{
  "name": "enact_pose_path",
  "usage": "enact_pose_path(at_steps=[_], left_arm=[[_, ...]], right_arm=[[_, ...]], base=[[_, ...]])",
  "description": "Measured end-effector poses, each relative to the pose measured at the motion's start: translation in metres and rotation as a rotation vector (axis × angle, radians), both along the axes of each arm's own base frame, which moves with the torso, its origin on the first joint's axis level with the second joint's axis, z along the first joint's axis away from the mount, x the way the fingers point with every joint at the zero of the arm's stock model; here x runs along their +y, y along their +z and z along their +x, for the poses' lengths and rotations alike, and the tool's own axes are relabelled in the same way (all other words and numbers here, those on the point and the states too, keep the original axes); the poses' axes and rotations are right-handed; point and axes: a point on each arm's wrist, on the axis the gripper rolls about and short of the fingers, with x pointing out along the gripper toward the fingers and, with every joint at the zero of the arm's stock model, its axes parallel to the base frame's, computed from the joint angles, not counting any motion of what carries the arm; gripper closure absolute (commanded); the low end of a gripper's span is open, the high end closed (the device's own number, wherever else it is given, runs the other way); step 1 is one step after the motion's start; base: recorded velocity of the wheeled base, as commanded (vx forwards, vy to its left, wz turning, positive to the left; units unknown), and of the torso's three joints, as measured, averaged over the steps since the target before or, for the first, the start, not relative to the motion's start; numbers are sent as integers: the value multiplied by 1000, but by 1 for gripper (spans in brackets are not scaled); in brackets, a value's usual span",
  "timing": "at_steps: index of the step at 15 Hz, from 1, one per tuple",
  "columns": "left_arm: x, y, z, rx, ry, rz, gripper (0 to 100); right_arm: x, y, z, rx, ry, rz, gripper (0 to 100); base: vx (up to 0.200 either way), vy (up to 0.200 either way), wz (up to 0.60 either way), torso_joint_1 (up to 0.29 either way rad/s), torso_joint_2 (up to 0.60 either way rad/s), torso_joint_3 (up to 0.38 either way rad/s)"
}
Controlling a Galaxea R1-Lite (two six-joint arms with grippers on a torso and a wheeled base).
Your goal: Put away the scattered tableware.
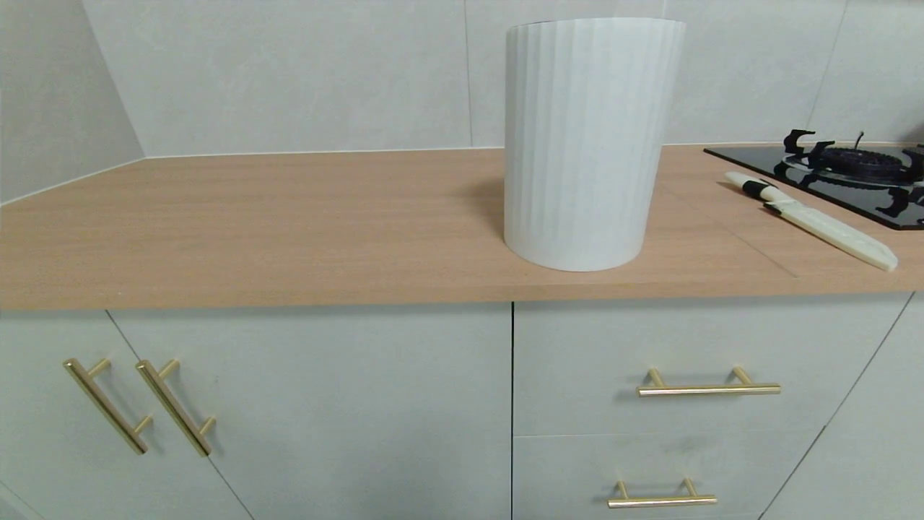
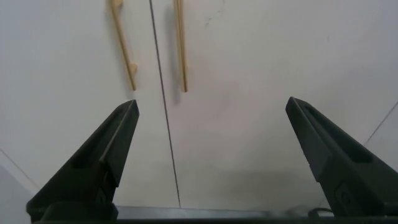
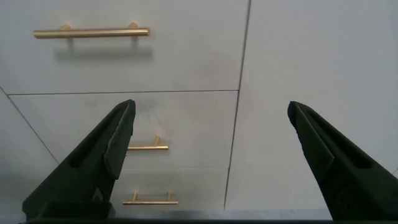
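Head view: a cream-bladed knife [image 1: 812, 220] with a white, black-banded handle lies flat on the wooden countertop [image 1: 289, 217]. It is to the right of the tall white ribbed cylindrical holder [image 1: 588, 144] and just beside the black glass hob [image 1: 751, 159]. Its long axis runs diagonally, handle far, tip nearer and rightward.

Left wrist view: the left tool [image 2: 211, 104], fingers wide apart, faces white cabinet doors [image 2: 261, 74].

Right wrist view: the right tool [image 3: 210, 106], fingers likewise apart, faces white drawer fronts [image 3: 124, 68]. The right arm is probably the nearer one to the knife.
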Motion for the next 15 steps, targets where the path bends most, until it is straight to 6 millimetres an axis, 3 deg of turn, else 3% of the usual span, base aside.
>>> enact_pose_path(at_steps=[4,9,15], left_arm=[[0,0,0,0,-1,1,0],[0,0,0,1,-1,2,0],[0,0,0,0,-1,0,0]], right_arm=[[0,0,0,0,0,0,0],[0,0,0,0,-1,0,0],[0,0,0,0,-1,0,0]], base=[[0,0,0,0,0,0],[0,-200,0,-1,3,2],[0,0,0,0,0,0]])
